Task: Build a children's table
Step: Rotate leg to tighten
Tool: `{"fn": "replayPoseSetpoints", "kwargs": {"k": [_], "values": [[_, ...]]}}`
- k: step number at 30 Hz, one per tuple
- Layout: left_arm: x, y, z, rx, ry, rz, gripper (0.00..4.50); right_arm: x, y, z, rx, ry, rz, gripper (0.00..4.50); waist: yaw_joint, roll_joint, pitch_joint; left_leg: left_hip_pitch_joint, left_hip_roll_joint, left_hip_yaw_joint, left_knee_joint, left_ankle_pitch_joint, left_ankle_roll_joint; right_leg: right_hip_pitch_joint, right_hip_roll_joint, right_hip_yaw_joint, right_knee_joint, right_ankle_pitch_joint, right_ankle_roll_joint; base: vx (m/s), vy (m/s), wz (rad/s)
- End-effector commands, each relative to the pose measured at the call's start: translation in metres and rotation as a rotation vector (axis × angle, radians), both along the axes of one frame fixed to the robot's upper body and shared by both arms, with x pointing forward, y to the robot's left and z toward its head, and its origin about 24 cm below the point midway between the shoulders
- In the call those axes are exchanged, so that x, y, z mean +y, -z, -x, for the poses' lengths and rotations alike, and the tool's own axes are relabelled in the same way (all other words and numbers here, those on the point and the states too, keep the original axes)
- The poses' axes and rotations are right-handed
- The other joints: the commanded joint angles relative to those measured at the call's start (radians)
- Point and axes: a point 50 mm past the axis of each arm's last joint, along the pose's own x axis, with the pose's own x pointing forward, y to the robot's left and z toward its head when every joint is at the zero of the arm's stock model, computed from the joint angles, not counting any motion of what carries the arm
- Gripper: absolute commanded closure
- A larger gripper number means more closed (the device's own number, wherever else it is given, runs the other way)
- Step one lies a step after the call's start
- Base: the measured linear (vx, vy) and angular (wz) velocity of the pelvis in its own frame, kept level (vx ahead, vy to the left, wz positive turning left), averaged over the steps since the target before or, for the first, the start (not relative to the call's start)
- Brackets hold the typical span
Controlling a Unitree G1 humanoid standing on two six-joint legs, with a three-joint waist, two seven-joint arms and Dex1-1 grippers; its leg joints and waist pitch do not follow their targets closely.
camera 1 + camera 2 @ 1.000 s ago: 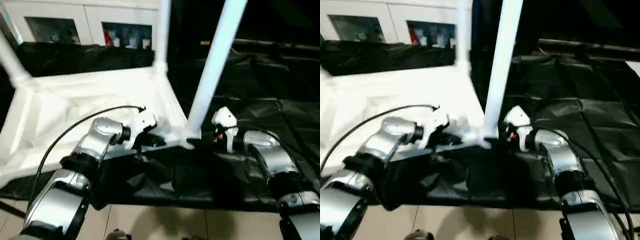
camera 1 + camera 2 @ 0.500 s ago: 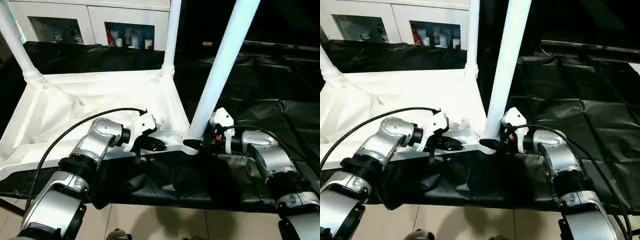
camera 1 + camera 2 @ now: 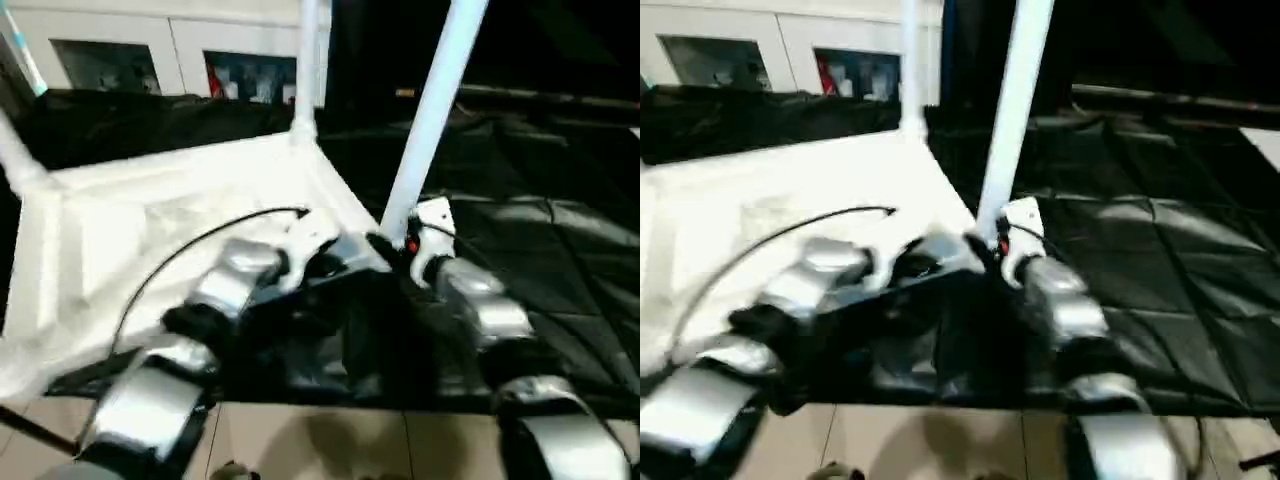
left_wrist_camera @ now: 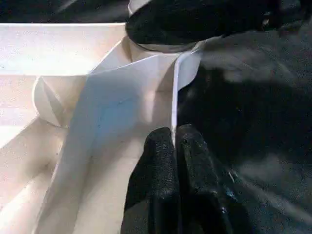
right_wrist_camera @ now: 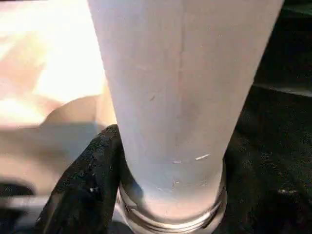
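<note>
The children's table lies upside down, its white top (image 3: 150, 210) ribbed side up on black cloth. Three white legs stand in its corner sockets: one at the near right (image 3: 430, 120), one behind it (image 3: 308, 60) and one at the left (image 3: 20, 150). My left gripper (image 4: 174, 134) is shut on the thin rim (image 4: 174, 87) of the top, close to the near right corner. My right gripper (image 3: 395, 245) holds the foot of the near right leg (image 5: 180, 97), one black finger (image 5: 83, 180) pressed against the tube just above the socket.
A white cabinet with glass doors (image 3: 150, 50) stands behind the table. Black cloth (image 3: 560, 230) covers the surface to the right and under the table. Tiled floor (image 3: 330, 440) shows at the near edge.
The camera has hardly moved. Both grippers stay at the near right corner, left on the rim and right at the leg's foot.
</note>
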Motion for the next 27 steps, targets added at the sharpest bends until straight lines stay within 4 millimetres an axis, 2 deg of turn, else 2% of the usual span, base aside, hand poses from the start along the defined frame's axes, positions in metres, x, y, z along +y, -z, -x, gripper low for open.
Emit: {"fn": "replayPoseSetpoints", "kwargs": {"k": [1, 2, 4, 5, 8, 9, 10, 11, 12, 13, 15, 17, 18, 20, 21, 23, 25, 27], "values": [[-0.017, 0.001, -0.003, -0.009, -0.067, -0.029, 4.5, 0.023, 0.031, 0.013, 0.169, 0.046, 0.009, 1.88, -0.005, 0.017, -0.052, 0.023, 0.021, -0.019, -0.075, -0.372, -0.038, 0.021, -0.044, 0.031, -0.098, -0.334, -0.165, 0.0, 0.0, 0.0], [-0.024, 0.0, -0.003, -0.02, -0.054, -0.038, 4.5, 0.033, 0.028, 0.011, 0.158, 0.029, 0.013, 1.88, -0.01, 0.013, -0.051, 0.022, 0.02, -0.02, -0.077, -0.378, -0.045, 0.02, -0.041, 0.03, -0.096, -0.332, -0.164, 0.0, 0.0, 0.0], [-0.027, 0.0, -0.002, -0.026, -0.048, -0.041, 4.5, 0.037, 0.026, 0.01, 0.151, 0.019, 0.016, 1.88, -0.007, 0.013, -0.053, 0.023, 0.02, -0.02, -0.076, -0.379, -0.043, 0.023, -0.043, 0.03, -0.098, -0.329, -0.16, 0.0, 0.0, 0.0], [-0.028, 0.0, -0.002, -0.029, -0.045, -0.043, 4.5, 0.039, 0.025, 0.009, 0.147, 0.014, 0.018, 1.32, -0.006, 0.012, -0.051, 0.019, 0.019, -0.018, -0.076, -0.379, -0.035, 0.023, -0.043, 0.031, -0.099, -0.321, -0.159, 0.0, 0.0, 0.0], [-0.026, 0.0, 0.0, -0.014, 0.014, -0.05, 4.5, 0.043, 0.012, 0.002, 0.075, -0.021, 0.015, 1.1, -0.006, 0.008, -0.055, 0.015, 0.02, -0.019, -0.076, -0.353, -0.025, 0.028, -0.044, 0.03, -0.092, -0.279, -0.166, 0.0, 0.0, 0.0], [-0.025, 0.001, 0.0, -0.009, 0.024, -0.052, 4.5, 0.043, 0.01, 0.001, 0.066, -0.024, 0.016, 0.84, -0.007, 0.01, -0.054, 0.014, 0.02, -0.018, -0.076, -0.349, -0.022, 0.028, -0.044, 0.03, -0.092, -0.269, -0.172, 0.0, 0.0, 0.0], [-0.02, 0.001, 0.0, -0.008, 0.032, -0.053, 4.5, 0.04, 0.007, 0.0, 0.043, -0.061, 0.021, 0.84, -0.011, 0.001, -0.055, 0.012, 0.02, -0.016, -0.075, -0.342, -0.016, 0.03, -0.043, 0.029, -0.091, -0.26, -0.174, 0.0, 0.0, 0.0], [-0.02, 0.001, 0.0, -0.008, 0.032, -0.053, 4.5, 0.04, 0.007, 0.0, 0.043, -0.061, 0.021, 0.84, -0.008, 0.005, -0.056, 0.012, 0.02, -0.018, -0.074, -0.336, -0.013, 0.032, -0.045, 0.029, -0.089, -0.256, -0.177, 0.0, 0.0, 0.0], [-0.01, 0.003, 0.001, 0.0, 0.047, -0.052, 4.5, 0.033, 0.002, -0.002, 0.004, -0.149, 0.033, 0.84, -0.012, 0.006, -0.055, 0.011, 0.021, -0.017, -0.074, -0.326, -0.006, 0.032, -0.045, 0.03, -0.089, -0.241, -0.181, 0.0, 0.0, 0.0], [-0.004, 0.004, 0.002, 0.011, 0.068, -0.051, 4.5, 0.027, -0.002, -0.002, -0.022, -0.216, 0.053, 0.84, -0.013, 0.005, -0.056, 0.007, 0.02, -0.018, -0.073, -0.316, 0.004, 0.037, -0.044, 0.027, -0.087, -0.227, -0.184, 0.0, 0.0, 0.0], [0.001, 0.004, 0.003, 0.019, 0.095, -0.05, 4.5, 0.021, -0.005, -0.001, -0.042, -0.277, 0.073, 0.84, -0.017, 0.005, -0.059, 0.003, 0.021, -0.016, -0.069, -0.276, 0.016, 0.041, -0.044, 0.028, -0.08, -0.165, -0.2, 0.0, 0.0, 0.0], [0.008, 0.004, 0.005, 0.025, 0.155, -0.051, 4.5, 0.008, -0.011, 0.001, -0.07, -0.393, 0.116, 0.84, -0.016, -0.008, -0.062, 0.0, 0.019, -0.013, -0.062, -0.24, 0.042, 0.047, -0.044, 0.027, -0.075, -0.116, -0.219, 0.0, 0.0, 0.0], [0.011, 0.002, 0.006, 0.026, 0.173, -0.042, 4.5, 0.0, -0.015, 0.003, -0.081, -0.469, 0.135, 0.84, -0.013, -0.007, -0.063, 0.001, 0.022, -0.011, -0.058, -0.21, 0.059, 0.048, -0.045, 0.028, -0.069, -0.069, -0.235, 0.0, 0.0, 0.0], [0.012, 0.002, 0.007, 0.026, 0.178, -0.038, 4.5, -0.002, -0.016, 0.004, -0.083, -0.498, 0.142, 0.84, -0.01, -0.007, -0.062, 0.0, 0.023, -0.009, -0.055, -0.181, 0.085, 0.049, -0.045, 0.027, -0.063, -0.019, -0.26, 0.0, 0.0, 0.0], [0.014, 0.001, 0.008, 0.037, 0.194, -0.023, 4.5, -0.007, -0.018, 0.006, -0.086, -0.541, 0.15, 0.84, -0.012, -0.006, -0.061, 0.0, 0.023, -0.009, -0.055, -0.172, 0.09, 0.048, -0.045, 0.027, -0.061, -0.015, -0.268, 0.0, 0.0, 0.0], [0.017, 0.0, 0.012, 0.052, 0.249, -0.001, 4.5, -0.013, -0.021, 0.009, -0.085, -0.6, 0.156, 0.84, -0.008, -0.019, -0.061, 0.001, 0.024, -0.009, -0.054, -0.168, 0.099, 0.052, -0.047, 0.026, -0.059, -0.037, -0.273, 0.0, 0.0, 0.0], [0.025, 0.0, 0.019, 0.073, 0.337, 0.004, 4.5, -0.023, -0.025, 0.014, -0.072, -0.685, 0.153, 0.84, -0.004, -0.022, -0.058, 0.003, 0.03, -0.005, -0.054, -0.174, 0.105, 0.047, -0.045, 0.026, -0.061, -0.061, -0.275, 0.0, 0.0, 0.0], [0.027, 0.0, 0.02, 0.08, 0.344, -0.001, 4.5, -0.025, -0.025, 0.014, -0.063, -0.699, 0.147, 0.84, 0.0, -0.017, -0.057, 0.008, 0.033, -0.004, -0.055, -0.184, 0.094, 0.042, -0.045, 0.026, -0.06, -0.076, -0.281, 0.0, 0.0, 0.0]]}}
